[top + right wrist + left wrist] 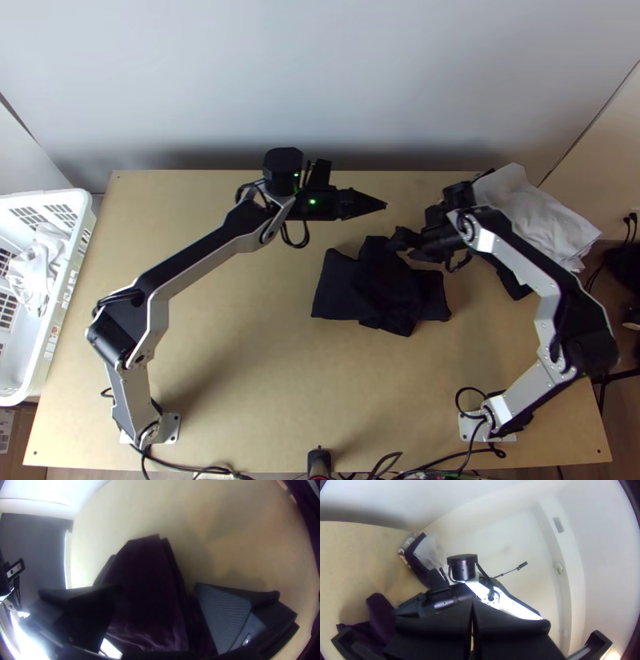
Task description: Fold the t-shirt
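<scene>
Left claw (382, 205), far side: fingers together. Right claw (399, 241): fingers apart over the dark t-shirt (336, 290), bunched right of centre. Tabletop (240, 344) extends left and near. Shirt's far edge partly hidden; basket (53, 332) cut off, left.

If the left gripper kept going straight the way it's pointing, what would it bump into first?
Probably the right arm's wrist, which lies ahead of the left gripper, though their heights are hard to compare.
</scene>
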You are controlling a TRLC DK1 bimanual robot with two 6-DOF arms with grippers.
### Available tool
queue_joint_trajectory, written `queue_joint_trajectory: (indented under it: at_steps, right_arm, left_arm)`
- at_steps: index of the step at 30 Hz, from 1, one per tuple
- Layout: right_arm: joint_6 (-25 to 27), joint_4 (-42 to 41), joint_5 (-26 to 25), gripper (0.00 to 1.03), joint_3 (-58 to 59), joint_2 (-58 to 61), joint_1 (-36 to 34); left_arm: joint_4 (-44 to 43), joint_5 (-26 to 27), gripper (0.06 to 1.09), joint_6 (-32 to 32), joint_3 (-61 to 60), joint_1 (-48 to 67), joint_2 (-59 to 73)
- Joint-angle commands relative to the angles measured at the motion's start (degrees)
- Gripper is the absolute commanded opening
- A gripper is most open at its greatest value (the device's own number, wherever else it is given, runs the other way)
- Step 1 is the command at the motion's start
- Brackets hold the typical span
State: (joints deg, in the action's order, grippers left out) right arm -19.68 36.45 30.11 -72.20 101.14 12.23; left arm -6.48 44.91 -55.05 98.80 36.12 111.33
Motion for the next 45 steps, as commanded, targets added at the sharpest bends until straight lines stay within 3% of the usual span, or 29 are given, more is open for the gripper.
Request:
queue_joint_trajectory:
  at_steps: [1,4,7,8,10,11,12,26,37,42,45]
  right_arm:
    - [0.3,-0.1,1.7,0.98,-0.2,5.2,1.7]
    - [0.3,0.0,2.4,0.97,0.0,5.8,1.7]
    - [0.1,0.6,2.6,0.83,0.7,5.8,1.8]
    - [-0.1,1.2,2.6,0.73,0.9,5.7,1.8]
    - [0.1,1.5,2.6,0.38,1.2,5.6,1.8]
    - [0.3,1.4,2.5,0.15,1.4,5.1,1.7]
    - [0.3,1.3,2.5,0.02,1.5,4.7,1.5]
    - [0.3,2.3,-1.0,0.03,2.9,-13.8,0.9]
    - [0.0,13.4,-6.8,0.03,3.0,-21.6,-0.5]
    - [-0.2,20.9,-6.9,0.03,3.3,-22.2,-2.6]
    - [0.6,21.4,-7.4,0.03,6.3,-23.1,-5.1]
  left_arm:
    - [0.1,-0.6,0.09,0.4,-2.3,-3.1,-3.1]
    - [0.1,-0.8,0.09,0.3,-1.7,-3.6,-3.4]
    - [0.1,-0.9,0.09,0.2,-1.6,-4.1,-3.5]
    - [0.1,-0.9,0.09,0.2,-1.6,-4.3,-3.5]
    - [0.2,-0.9,0.09,0.1,-1.7,-4.6,-3.5]
    - [0.4,-0.9,0.09,0.2,-1.7,-4.6,-3.5]
    - [0.4,-0.9,0.09,0.2,-1.7,-4.7,-3.5]
    - [0.4,-0.9,0.09,0.3,-3.1,-4.3,-3.2]
    - [0.1,-0.9,0.09,0.5,-3.9,-4.0,-3.1]
    - [0.4,-1.0,0.09,2.7,-4.8,-3.1,-3.2]
    - [0.5,-0.9,0.09,3.4,-5.6,-2.8,-3.3]
